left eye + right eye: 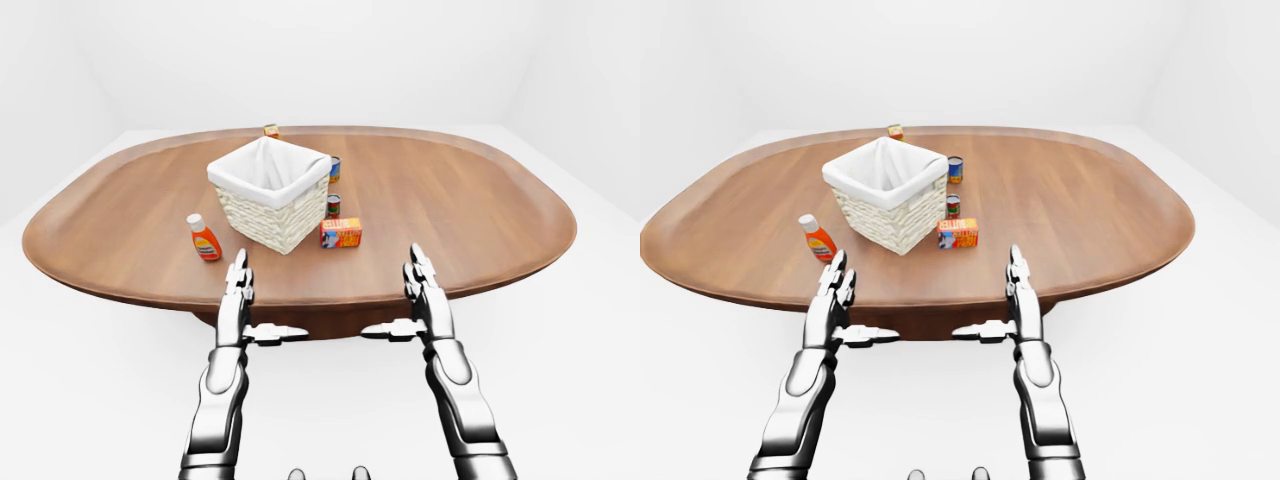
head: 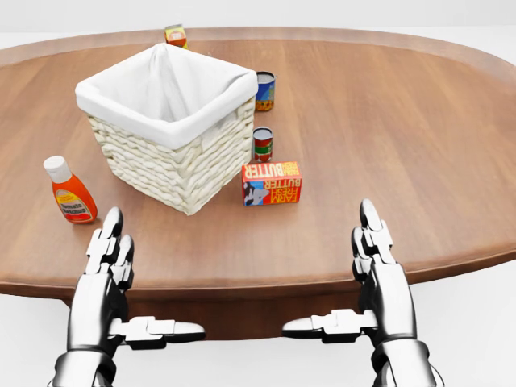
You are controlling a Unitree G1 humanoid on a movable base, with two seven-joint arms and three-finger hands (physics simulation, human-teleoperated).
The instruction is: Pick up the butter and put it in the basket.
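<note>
I count one butter box (image 2: 272,183), one basket (image 2: 165,121), two cans (image 2: 264,144), one bottle (image 2: 71,192); my left hand (image 2: 109,250) and right hand (image 2: 377,254) hover spread, empty.

both my hands hang off the table's (image 2: 451,121) near edge, left hand (image 2: 105,278) and right hand (image 2: 379,274), fingers spread flat, gripping nothing. from my right hand, bare wood runs open toward eleven o'clock right up to the butter (image 2: 272,183). at the butter's twelve stands a small can (image 2: 263,144), close; a second can (image 2: 264,90) sits farther up. the basket (image 2: 173,137) crowds its nine o'clock side. the orange bottle (image 2: 71,192) blocks my left hand's twelve.
</note>
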